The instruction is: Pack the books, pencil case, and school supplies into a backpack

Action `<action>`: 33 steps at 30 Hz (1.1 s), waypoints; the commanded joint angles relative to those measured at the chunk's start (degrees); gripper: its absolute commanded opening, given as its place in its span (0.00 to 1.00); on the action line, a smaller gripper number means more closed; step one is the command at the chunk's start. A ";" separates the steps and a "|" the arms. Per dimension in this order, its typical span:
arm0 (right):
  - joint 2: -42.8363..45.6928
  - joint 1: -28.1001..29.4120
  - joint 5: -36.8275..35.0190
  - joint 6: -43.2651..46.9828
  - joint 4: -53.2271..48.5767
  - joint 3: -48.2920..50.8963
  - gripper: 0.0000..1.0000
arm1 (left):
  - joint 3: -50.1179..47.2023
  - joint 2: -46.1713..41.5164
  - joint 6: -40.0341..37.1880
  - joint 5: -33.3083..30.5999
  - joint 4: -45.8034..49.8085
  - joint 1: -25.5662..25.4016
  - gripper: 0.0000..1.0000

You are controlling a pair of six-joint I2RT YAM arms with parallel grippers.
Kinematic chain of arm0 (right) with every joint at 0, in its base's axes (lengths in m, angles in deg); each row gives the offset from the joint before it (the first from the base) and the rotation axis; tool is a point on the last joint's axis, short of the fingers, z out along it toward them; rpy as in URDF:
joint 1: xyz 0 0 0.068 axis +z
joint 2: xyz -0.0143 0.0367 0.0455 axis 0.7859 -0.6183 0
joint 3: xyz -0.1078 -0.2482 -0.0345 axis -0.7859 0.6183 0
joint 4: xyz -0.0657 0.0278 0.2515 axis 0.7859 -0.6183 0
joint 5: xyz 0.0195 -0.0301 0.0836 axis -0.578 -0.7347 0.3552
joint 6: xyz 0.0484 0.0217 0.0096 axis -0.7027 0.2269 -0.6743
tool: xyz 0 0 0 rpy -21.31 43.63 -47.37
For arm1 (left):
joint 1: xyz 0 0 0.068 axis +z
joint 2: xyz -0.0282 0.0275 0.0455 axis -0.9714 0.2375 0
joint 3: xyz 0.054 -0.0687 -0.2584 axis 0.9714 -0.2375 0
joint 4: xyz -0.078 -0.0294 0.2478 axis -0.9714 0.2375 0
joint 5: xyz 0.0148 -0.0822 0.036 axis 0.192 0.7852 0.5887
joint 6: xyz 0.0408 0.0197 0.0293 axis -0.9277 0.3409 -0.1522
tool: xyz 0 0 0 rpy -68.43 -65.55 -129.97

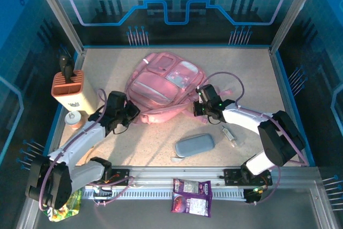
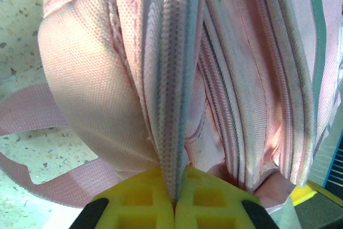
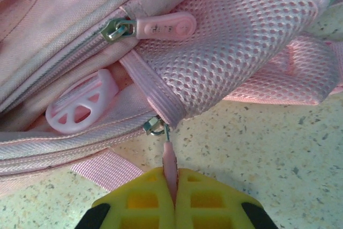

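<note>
2 end effectors, left (image 2: 174, 201) and right (image 3: 174, 197), pinch backpack (image 1: 163, 87).

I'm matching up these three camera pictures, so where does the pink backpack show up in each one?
Top external: backpack mid-table, toward the far side.
Left wrist: its zipper seam runs down the centre into the shut left tool.
Right wrist: its mesh pocket covers the top; the right tool pinches a zipper pull.
Shared landmark: the pink strap on the speckled table.

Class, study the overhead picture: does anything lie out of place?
The purple snack packet lies past the near rail, off the tabletop; the green snack bag sits by the left arm's base, also off it.
</note>
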 commanded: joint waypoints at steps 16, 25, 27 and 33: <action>-2.13 -4.88 14.37 -10.76 -10.11 -15.69 0.73 | 1.12 -7.61 0.16 -7.42 1.39 -10.72 0.55; -13.60 -6.84 12.08 -16.96 -14.35 -26.85 0.73 | 4.73 2.57 3.62 -12.16 -7.26 -22.87 0.60; -14.66 -6.85 11.42 -18.89 -13.10 -27.01 0.70 | 5.66 5.35 4.33 -13.18 -8.77 -24.76 0.60; -20.21 -6.15 11.65 -19.97 -15.66 -32.46 0.59 | 8.38 12.16 5.41 -12.87 -14.54 -27.85 0.61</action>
